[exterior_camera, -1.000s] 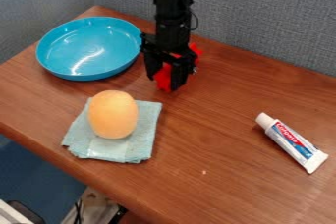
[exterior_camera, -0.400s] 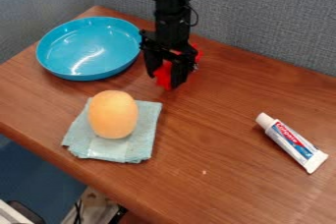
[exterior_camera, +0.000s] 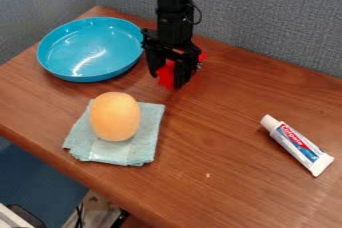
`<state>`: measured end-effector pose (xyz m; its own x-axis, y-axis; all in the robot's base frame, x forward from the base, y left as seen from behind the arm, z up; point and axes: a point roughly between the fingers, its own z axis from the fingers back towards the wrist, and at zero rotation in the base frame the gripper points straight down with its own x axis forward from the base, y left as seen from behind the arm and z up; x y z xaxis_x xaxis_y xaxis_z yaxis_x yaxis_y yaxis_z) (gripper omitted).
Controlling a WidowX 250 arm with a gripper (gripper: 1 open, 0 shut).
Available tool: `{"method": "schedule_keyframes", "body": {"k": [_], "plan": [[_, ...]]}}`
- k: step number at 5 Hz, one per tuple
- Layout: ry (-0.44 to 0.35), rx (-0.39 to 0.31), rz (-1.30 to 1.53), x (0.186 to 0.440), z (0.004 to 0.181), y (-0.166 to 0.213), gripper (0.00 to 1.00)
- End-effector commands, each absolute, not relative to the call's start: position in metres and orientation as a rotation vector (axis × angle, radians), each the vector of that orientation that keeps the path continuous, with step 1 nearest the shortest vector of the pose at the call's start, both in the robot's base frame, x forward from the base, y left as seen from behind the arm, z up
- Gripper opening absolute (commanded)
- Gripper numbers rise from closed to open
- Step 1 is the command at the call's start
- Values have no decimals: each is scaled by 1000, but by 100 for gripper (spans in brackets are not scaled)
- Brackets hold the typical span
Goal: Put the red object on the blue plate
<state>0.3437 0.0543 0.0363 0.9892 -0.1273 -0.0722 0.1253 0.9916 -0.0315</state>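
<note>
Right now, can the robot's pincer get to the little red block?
Yes, it already has: the black pincer points straight down with its fingers either side of the small bright red block, holding it just off the wooden table, and nothing blocks it.

- One blue plate [exterior_camera: 88,51]
- One red object [exterior_camera: 168,73]
- One orange egg [exterior_camera: 114,116]
- One pale cloth [exterior_camera: 136,144]
- One toothpaste tube [exterior_camera: 295,143]
- One gripper [exterior_camera: 173,70]
- One wooden table [exterior_camera: 221,112]

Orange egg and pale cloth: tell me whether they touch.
Touching. The camera view shows the orange egg resting directly on the pale blue-green cloth, which spreads out beneath it on the table.
</note>
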Motion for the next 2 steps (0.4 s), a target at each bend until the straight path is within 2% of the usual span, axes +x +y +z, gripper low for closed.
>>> {"method": "schedule_keyframes", "body": {"k": [1, 2], "plan": [[-29, -22, -96, 349, 75, 65, 0], [-44, -32, -88, 349, 84, 68, 0]]}}
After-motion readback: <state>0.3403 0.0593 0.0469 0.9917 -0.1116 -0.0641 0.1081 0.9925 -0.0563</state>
